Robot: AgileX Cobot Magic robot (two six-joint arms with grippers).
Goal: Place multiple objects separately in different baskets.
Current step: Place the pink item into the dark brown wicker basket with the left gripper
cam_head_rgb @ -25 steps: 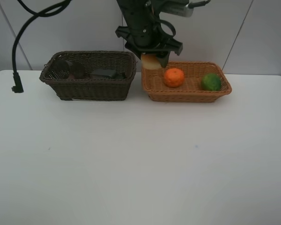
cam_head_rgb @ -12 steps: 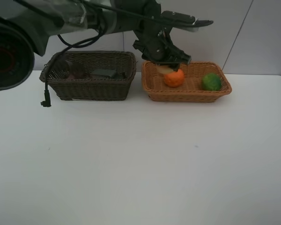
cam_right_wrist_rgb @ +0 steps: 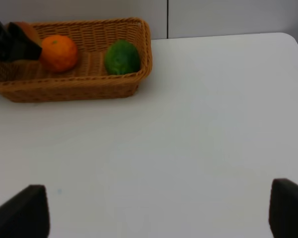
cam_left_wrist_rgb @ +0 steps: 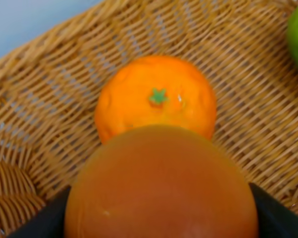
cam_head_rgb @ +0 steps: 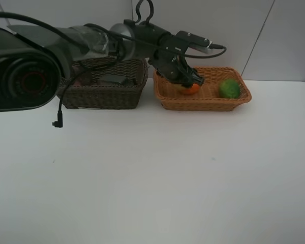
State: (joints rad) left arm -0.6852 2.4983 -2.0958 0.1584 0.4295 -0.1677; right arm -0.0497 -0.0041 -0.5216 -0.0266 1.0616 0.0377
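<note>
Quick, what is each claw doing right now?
Left claw: closed on the red-orange fruit over the light basket.
Right claw: open, empty.

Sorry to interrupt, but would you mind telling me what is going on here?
The left gripper is holding a red-orange fruit low inside the tan basket, right beside the orange. A lime lies at the basket's other end. The brown basket already holds some dark items. The right gripper is open and apart from all this, over bare table.
</note>
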